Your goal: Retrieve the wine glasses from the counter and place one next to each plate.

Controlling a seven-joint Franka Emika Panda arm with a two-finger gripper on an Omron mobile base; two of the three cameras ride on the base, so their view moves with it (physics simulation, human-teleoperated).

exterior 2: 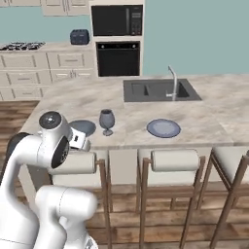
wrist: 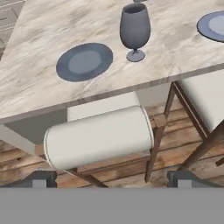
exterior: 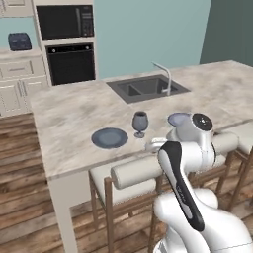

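One smoky grey-blue wine glass (exterior: pixel 140 123) stands upright on its round foot on the pale marbled bench (exterior: pixel 74 111), between two plates and nearer the left one. The left plate (exterior: pixel 109 138) is flat, round and grey-blue with a darker rim, lying close to the bench's front edge just beside the glass. The right plate (exterior 2: pixel 164 128), of the same look, lies further along that edge, apart from the glass.
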